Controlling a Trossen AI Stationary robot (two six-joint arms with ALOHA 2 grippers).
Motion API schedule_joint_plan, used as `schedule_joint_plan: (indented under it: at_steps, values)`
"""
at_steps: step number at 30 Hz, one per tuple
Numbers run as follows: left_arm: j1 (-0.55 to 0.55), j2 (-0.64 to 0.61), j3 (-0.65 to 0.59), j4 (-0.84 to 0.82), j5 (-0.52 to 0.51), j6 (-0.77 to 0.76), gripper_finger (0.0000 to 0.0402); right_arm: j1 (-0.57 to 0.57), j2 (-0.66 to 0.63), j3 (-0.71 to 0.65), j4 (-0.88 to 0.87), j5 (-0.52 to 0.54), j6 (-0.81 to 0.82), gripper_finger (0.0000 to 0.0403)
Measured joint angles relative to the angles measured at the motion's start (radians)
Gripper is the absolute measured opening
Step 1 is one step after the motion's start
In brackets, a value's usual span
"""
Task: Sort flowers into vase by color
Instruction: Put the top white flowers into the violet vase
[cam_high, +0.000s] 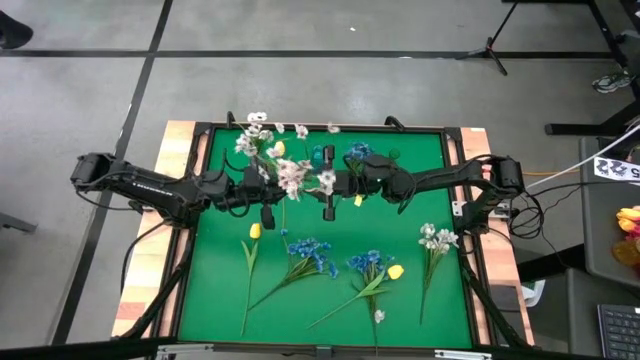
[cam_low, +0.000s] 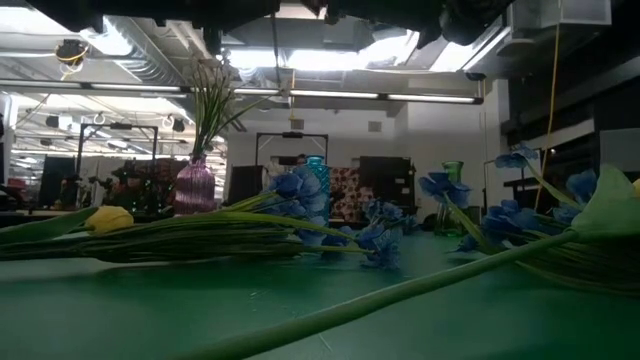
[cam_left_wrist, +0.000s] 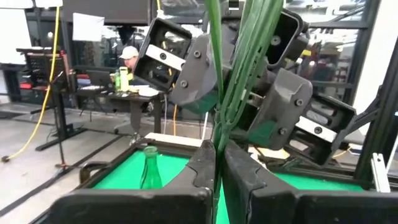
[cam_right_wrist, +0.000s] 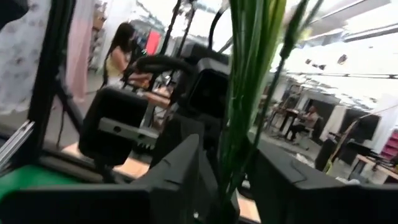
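Left gripper pinches thin green stems, right gripper spread around them; light, springy, best held mid-stalk.

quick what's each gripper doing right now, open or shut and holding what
left gripper: shut on the green stalks of a flower bunch.
right gripper: open, fingers apart on either side of the same stalks.

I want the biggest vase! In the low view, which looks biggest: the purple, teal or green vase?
1. purple vase
2-3. teal vase and green vase: they look alike, and the blue flowers hide parts of both, so no ranking.
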Motion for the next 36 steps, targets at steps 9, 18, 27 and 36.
schedule_joint_plan:
  at_steps: [9, 18, 27, 36]
  values:
    - [0.000, -0.129, 0.002, -0.113, -0.046, -0.002, 0.0005, -0.032, -0.137, -0.002, -0.333, -0.076, -0.029, 0.0154]
    - [-0.048, -0.307, 0.003, -0.338, -0.292, 0.038, 0.0004, -0.031, -0.274, -0.003, -0.706, -0.059, -0.086, 0.0154]
    - [-0.109, -0.375, -0.134, -0.168, -0.574, 0.120, 0.0003, -0.031, -0.350, -0.003, -0.822, -0.025, -0.086, 0.0154]
    - [-0.107, -0.376, -0.369, 0.222, -0.730, 0.259, 0.0003, -0.031, -0.352, -0.003, -0.824, -0.023, -0.087, 0.0154]
